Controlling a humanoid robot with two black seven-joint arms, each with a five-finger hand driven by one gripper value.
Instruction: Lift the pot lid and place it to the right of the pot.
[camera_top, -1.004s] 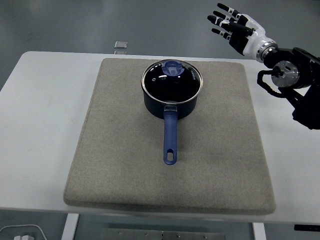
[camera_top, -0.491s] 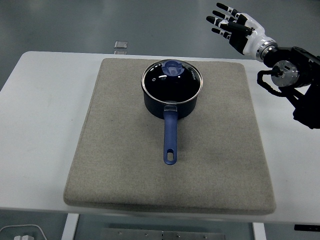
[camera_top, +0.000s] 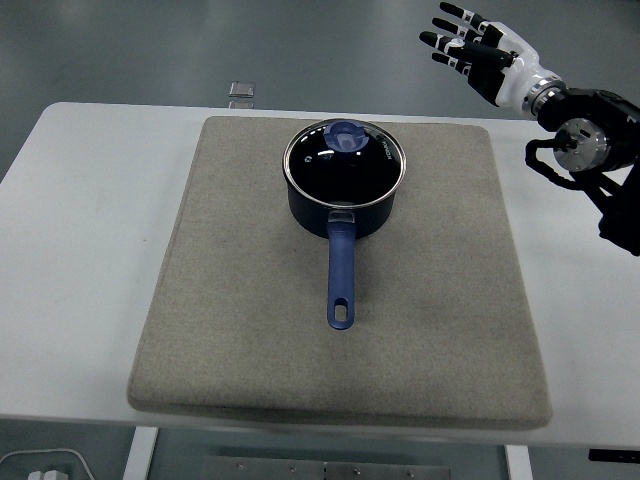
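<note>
A dark blue pot (camera_top: 343, 200) stands on the grey mat (camera_top: 230, 300) toward its far middle. Its long blue handle (camera_top: 341, 275) points at the near edge. The glass lid (camera_top: 345, 158) with a blue knob (camera_top: 347, 136) lies flat on the pot's rim. My right hand (camera_top: 475, 48) hovers high at the far right, beyond the mat's back corner, fingers spread and holding nothing. It is well apart from the pot. The left arm does not show.
The mat covers most of the white table (camera_top: 80, 200). A small clear object (camera_top: 240, 94) lies at the table's far edge, left of the pot. My black right forearm (camera_top: 600, 160) hangs over the table's right side.
My right hand has drifted slightly up and to the right, away from the pot. The pot and lid have not moved.
</note>
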